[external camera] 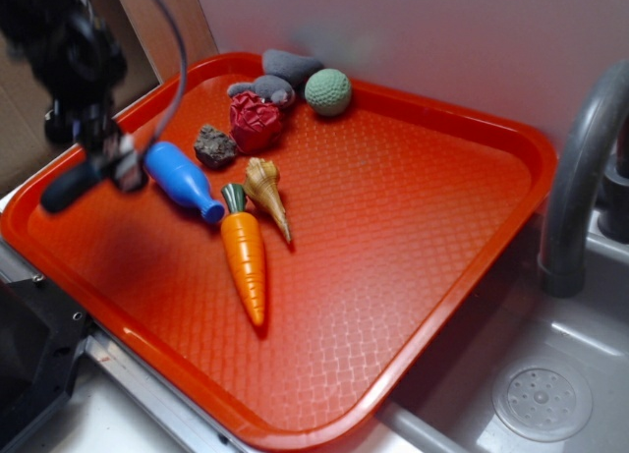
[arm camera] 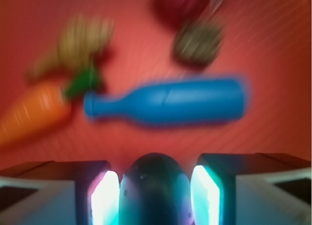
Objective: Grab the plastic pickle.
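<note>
Tray [external camera: 432, 306]: orange plastic, textured floor, raised rim; carries all the toys; its right edge sits beside a grey sink.
Gripper [external camera: 98, 168]: black, blurred in the exterior view, raised over the tray's left edge; in the wrist view its two fingers [arm camera: 105, 198] stand either side of a dark rounded piece, pressed against it.
Pickle [arm camera: 155, 188]: dark blackish-green, smooth, rounded end showing between the fingers in the wrist view; in the exterior view it sticks out leftward from the gripper as a dark capsule [external camera: 69, 186], held above the tray's left rim, off the floor.
Blue bottle [external camera: 182, 181]: bright blue toy, lying flat near the left edge, just right of the gripper, its narrow neck pointing toward the carrot top.
Carrot [external camera: 245, 261]: orange with a green top, lying left of the tray's middle, tip toward the near edge.
Shell [external camera: 266, 193]: tan spiral cone, just beside the carrot's green top, on its right.
Rock [external camera: 214, 146]: small, brown, rough, behind the bottle.
Red lump [external camera: 256, 121]: crumpled, dark red, right of the rock, toward the far edge.
Grey pieces [external camera: 278, 75]: rounded, at the far edge.
Green ball [external camera: 327, 91]: knitted look, at the far edge, beside the grey pieces.
Faucet [external camera: 580, 178]: grey curved pipe past the right edge.
</note>
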